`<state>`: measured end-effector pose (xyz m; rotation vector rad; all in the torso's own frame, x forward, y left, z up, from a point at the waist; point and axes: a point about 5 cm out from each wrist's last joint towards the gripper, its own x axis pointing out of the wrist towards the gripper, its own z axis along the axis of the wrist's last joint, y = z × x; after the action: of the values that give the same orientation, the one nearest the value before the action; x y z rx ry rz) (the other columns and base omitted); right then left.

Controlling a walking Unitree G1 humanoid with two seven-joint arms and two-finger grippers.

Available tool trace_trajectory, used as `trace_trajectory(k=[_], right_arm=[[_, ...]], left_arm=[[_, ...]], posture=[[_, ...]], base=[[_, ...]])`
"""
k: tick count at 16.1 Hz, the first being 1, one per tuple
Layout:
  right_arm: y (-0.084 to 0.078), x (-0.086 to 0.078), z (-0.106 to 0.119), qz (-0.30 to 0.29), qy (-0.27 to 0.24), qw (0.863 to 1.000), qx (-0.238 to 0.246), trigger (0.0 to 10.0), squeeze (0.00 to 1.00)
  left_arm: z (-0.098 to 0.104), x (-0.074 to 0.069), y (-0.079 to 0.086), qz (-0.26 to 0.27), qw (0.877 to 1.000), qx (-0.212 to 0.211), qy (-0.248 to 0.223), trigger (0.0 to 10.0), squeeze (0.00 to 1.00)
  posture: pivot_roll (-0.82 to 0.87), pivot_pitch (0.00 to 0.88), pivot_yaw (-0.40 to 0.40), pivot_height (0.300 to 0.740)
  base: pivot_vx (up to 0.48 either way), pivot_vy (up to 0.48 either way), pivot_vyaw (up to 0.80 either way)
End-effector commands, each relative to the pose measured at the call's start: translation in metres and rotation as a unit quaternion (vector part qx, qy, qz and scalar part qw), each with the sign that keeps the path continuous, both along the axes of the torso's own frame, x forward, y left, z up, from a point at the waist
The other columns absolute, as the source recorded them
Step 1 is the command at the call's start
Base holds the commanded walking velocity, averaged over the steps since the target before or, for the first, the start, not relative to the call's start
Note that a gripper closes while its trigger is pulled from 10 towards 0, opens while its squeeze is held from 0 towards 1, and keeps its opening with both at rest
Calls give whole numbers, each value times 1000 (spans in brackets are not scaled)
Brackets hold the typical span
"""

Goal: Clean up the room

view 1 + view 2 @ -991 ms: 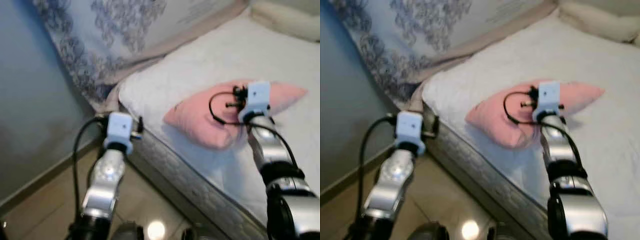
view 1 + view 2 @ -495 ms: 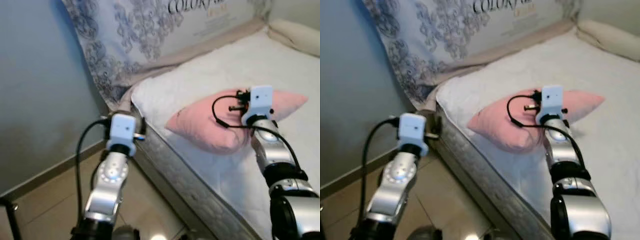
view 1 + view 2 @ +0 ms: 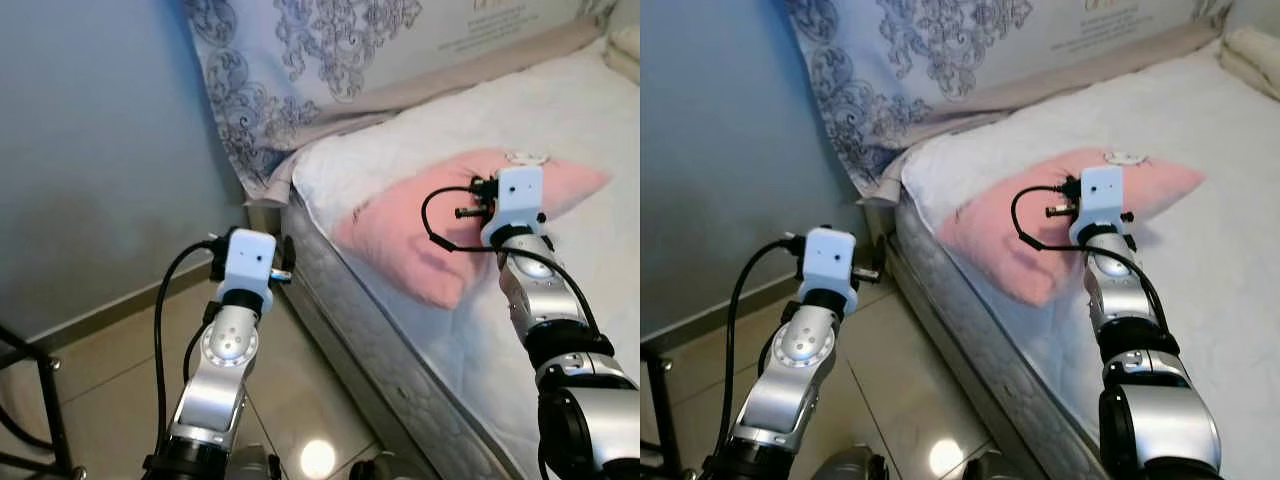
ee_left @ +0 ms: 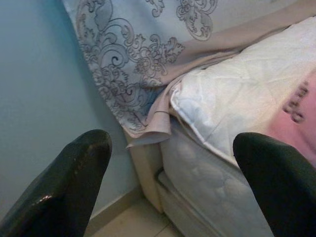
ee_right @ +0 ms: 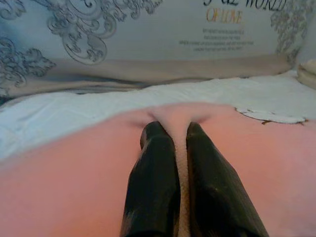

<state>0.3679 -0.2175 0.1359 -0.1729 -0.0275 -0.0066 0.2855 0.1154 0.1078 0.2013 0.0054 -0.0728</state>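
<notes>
One pink pillow (image 3: 420, 235) on the white mattress (image 3: 470, 130), near the mattress's corner and close to its side edge; its long axis runs slantwise from that edge toward the far right. My right gripper (image 5: 170, 148) is on the pillow's top, fingers pressed nearly together with a ridge of pink fabric pinched between them, so I have a fold, not the bulk. Pillow lies straight ahead of and under that gripper; the right arm is plainly the nearer one. My left gripper (image 4: 170, 163) hovers off the bed over the tiled floor (image 3: 110, 380), fingers spread wide, nothing between them, pointing at the mattress corner and the patterned sheet (image 3: 300, 60) propped against the blue wall (image 3: 100, 130). A small white patch (image 5: 269, 116) sits on the pillow's far end, possibly a printed motif; too blurred to say. A second, cream pillow (image 3: 1250, 50) lies at the far right edge. Dark metal frame (image 3: 45, 400) by the floor, left. Count: two pillows, one mattress, one sheet.
</notes>
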Motion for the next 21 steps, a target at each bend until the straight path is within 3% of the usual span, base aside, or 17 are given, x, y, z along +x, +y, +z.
trace_trajectory(k=[1,5,6,8,14,19,21], right_arm=[[-2,3,11,1,-22,1000,-8,0,0],[-2,3,8,-8,-11,1000,-20,0,0],[-2,4,7,-10,-8,1000,-20,10000,0],[-4,4,11,-22,-20,999,-26,10000,0],[-8,6,19,-28,-36,998,-31,10000,0],[-4,7,19,-19,-37,999,-27,10000,0],[-4,8,19,-24,-37,999,-21,10000,0]], left_arm=[[1,-1,0,7,1000,9,-3,10000,0],[4,-3,0,-8,1000,11,-12,10000,0],[5,-3,-1,-17,1000,23,-13,10000,0],[8,-2,0,-11,999,21,-24,10000,0],[10,0,5,11,999,-37,-26,10000,0],[9,1,6,11,997,-68,-19,10000,0],[11,-1,0,-6,998,-50,-29,10000,0]], posture=[[56,87,-43,740],[61,88,-45,740],[60,87,-43,740],[56,85,-40,740],[54,63,-46,740],[60,54,-51,740],[62,58,-52,740]], base=[[0,0,0],[0,-61,0],[0,-412,0],[349,-326,0],[455,-41,0],[74,444,0],[0,240,372]])
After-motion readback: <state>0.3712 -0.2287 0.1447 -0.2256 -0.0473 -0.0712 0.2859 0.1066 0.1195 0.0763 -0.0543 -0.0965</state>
